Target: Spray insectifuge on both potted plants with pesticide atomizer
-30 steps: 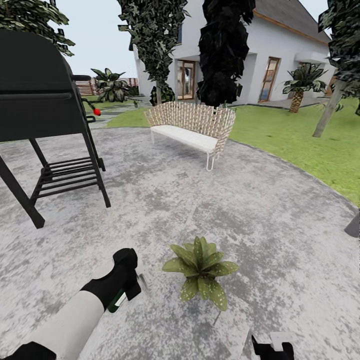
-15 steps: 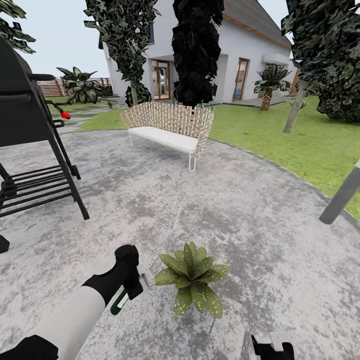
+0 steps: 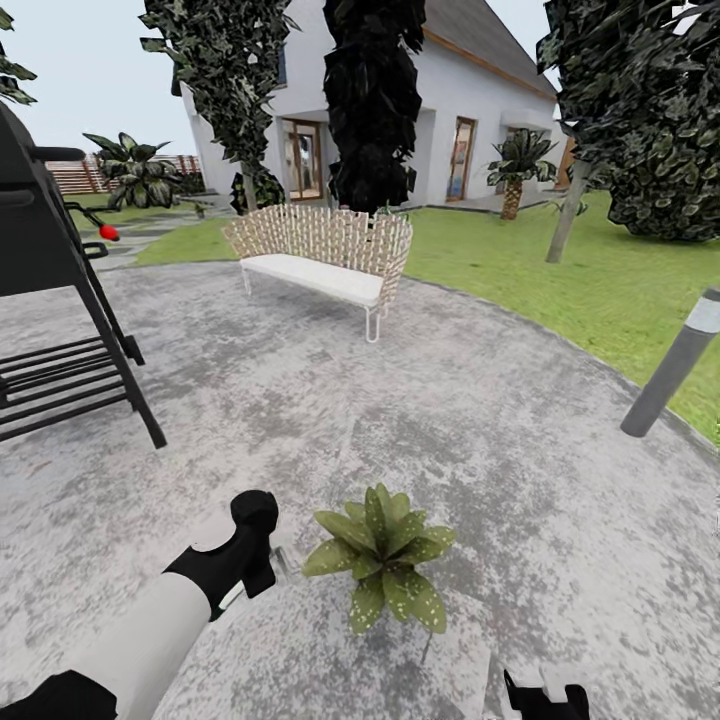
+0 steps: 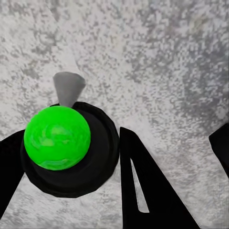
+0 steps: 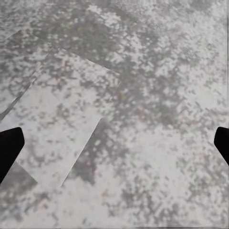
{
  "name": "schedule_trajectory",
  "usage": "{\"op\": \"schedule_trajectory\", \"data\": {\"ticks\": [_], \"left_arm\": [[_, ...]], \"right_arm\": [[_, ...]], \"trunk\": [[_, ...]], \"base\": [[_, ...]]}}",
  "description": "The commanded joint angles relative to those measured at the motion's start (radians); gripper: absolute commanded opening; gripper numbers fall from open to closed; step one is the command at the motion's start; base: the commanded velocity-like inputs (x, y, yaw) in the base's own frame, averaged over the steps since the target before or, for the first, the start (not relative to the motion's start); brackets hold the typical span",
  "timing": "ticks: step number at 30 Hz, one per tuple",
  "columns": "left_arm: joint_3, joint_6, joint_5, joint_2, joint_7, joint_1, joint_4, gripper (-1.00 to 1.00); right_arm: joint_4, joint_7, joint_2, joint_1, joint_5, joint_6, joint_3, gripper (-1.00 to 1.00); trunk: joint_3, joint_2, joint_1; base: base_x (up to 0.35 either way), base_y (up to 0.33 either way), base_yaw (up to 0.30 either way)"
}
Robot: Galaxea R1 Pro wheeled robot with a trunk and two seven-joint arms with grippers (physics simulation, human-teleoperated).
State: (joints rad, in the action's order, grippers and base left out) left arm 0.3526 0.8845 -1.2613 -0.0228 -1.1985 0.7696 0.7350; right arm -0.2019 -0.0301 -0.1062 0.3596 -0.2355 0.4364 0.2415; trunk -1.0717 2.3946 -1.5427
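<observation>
Just beside the left claw (image 3: 262, 562), the potted plant (image 3: 380, 555).

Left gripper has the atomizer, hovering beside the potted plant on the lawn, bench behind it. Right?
One thing is off: the potted plant sits on the grey paved patio, not on the lawn, as the head view shows. The rest holds: the left gripper has the pesticide atomizer between its jaws beside the plant, and the white bench stands behind.
</observation>
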Motion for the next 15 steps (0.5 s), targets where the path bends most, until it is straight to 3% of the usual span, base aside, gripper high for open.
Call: {"op": "schedule_trajectory", "data": {"ticks": [1,8,10,11,15], "left_arm": [[0.002,0.006,-0.009,0.0,-0.01,0.0,0.001,-1.0],[0.002,0.004,-0.006,0.0,-0.013,-0.002,-0.004,-1.0],[0.0,0.002,-0.003,0.007,-0.011,-0.002,-0.038,-1.0],[-0.015,0.001,0.0,0.017,-0.006,-0.003,-0.076,-1.0],[-0.07,-0.007,-0.001,0.03,0.001,-0.003,-0.095,-1.0]], "right_arm": [[0.001,-0.003,0.0,0.001,-0.008,0.004,0.009,1.0],[0.001,-0.002,0.0,0.001,-0.008,0.004,0.009,1.0],[0.001,-0.002,0.0,0.001,-0.008,0.004,0.009,1.0],[0.001,-0.003,0.0,0.001,-0.008,0.004,0.009,1.0],[0.001,-0.003,0.0,0.001,-0.008,0.004,0.009,1.0]], "trunk": [[-0.001,0.0,0.0],[-0.001,0.0,0.0],[-0.001,0.0,0.0],[-0.001,0.0,0.0],[-0.001,0.0,0.0]], "base": [[0.016,0.039,-0.259],[0.002,0.006,-0.287],[0.0,0.0,-0.101],[0.0,0.0,-0.018],[0.0,0.0,-0.004]]}}
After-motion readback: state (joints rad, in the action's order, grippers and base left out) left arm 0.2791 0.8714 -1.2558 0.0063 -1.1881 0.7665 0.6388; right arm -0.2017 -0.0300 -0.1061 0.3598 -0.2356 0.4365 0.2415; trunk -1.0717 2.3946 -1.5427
